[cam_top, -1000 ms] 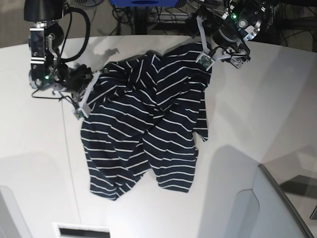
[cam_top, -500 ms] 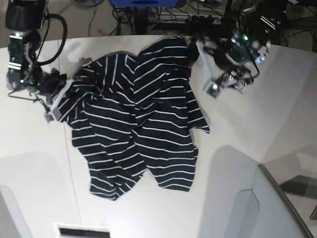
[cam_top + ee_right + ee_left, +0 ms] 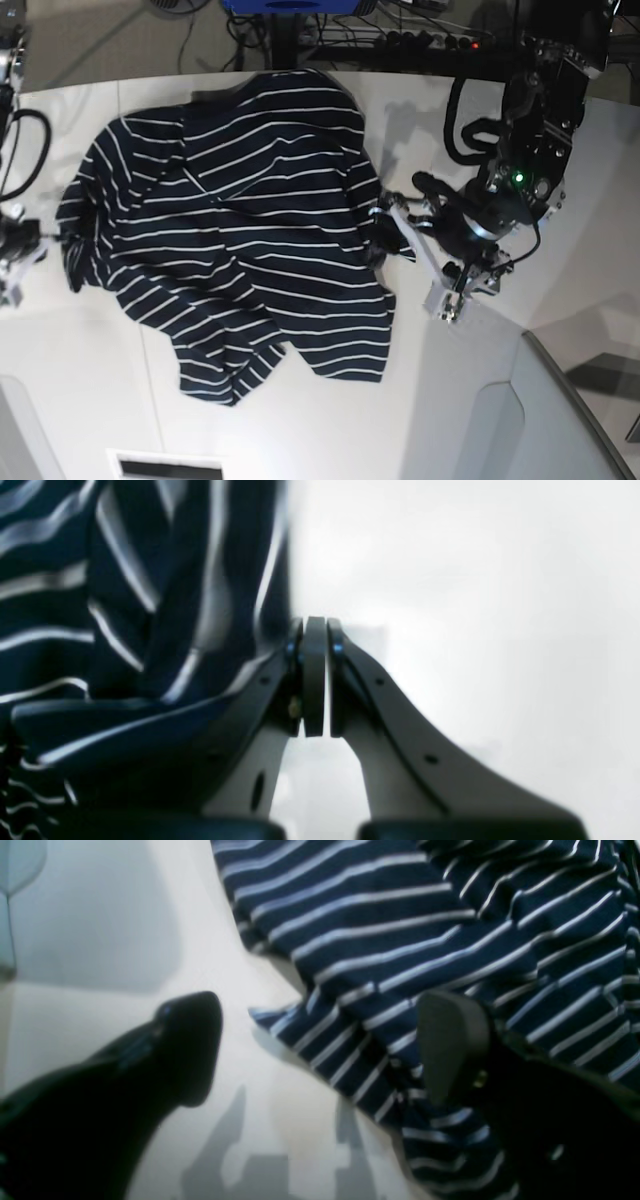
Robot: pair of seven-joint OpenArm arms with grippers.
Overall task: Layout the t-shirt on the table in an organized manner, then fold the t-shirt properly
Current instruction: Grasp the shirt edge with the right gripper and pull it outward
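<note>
Left tool (image 3: 320, 1050) apart over t-shirt (image 3: 235, 225), navy w/ white stripes, rumpled.

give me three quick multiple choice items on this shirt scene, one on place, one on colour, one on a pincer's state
1. Where does the t-shirt lie?
A. on the table
B. on the floor
C. in a basket

2. What colour are the shirt's stripes?
A. red
B. white
C. yellow

3. How is the left pincer?
A. shut on a sleeve
B. shut on nothing
C. open at the shirt's edge

Answers:
1 A, the shirt is spread over the white tabletop.
2 B, thin white lines cross the dark navy fabric.
3 C, its fingers stand wide apart in the left wrist view.
</note>
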